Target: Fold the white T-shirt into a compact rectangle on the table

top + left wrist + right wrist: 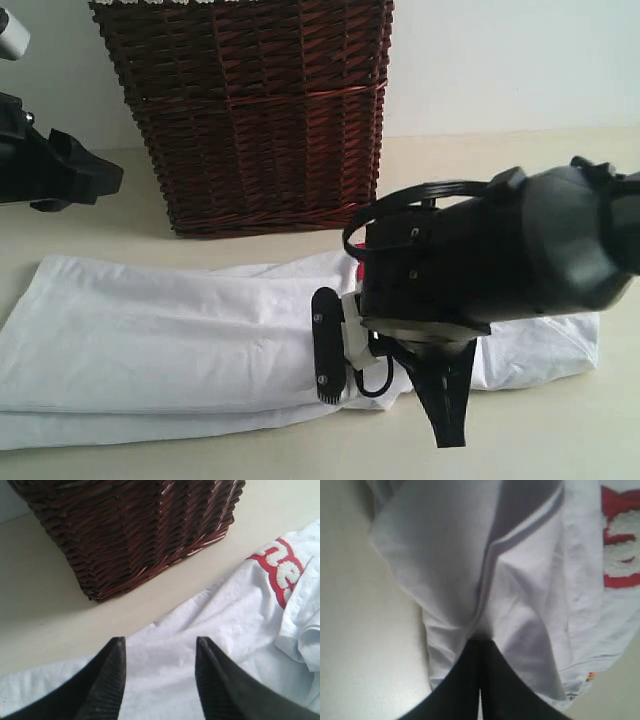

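The shirt (150, 340) is lying on the table (560, 440) in front of the basket (260, 110). It is already gathered into a long strip running across the exterior view, with doubled layers showing along its near edge.

The right fingers (465, 690) are shut on nothing, moving above the cloth near the strip's right end, close to the red lettering (620, 535) and the orange tag (590, 675). The crease is just lying in the cloth beneath the tips, and they are not gripping the shirt. Pinching at the end of the strip would give that arm a handle for carrying the end over toward the middle, which looks like the crosswise fold the task now needs. Whether a pinch would catch every layer or only the top one cannot be told.

The left fingers (107, 685) are standing apart with nothing between them, pointing down toward the shirt's other half, with the basket just beyond. In the exterior view that arm is sitting high at the left edge, clear of the cloth. Waiting there is probably leaving room for the fold while keeping it ready to pin or take the left end. The main risk is the layers sliding apart as the end is lifted.
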`<move>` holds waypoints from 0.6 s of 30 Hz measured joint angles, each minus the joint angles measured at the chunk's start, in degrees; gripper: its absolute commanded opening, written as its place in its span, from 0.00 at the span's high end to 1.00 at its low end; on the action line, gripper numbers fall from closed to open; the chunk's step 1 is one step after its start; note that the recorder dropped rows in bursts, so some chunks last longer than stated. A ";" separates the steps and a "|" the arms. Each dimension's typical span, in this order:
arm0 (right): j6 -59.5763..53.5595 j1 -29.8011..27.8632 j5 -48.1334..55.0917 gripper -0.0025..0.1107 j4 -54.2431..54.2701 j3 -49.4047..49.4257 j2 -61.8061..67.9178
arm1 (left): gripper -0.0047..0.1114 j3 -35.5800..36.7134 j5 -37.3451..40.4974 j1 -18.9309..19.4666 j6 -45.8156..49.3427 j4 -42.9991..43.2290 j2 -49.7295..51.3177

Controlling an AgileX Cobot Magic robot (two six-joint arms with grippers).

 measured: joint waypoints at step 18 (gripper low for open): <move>-3.90 -1.75 0.00 0.98 7.04 -1.26 0.78 | 0.58 0.00 0.00 0.00 0.00 0.00 0.00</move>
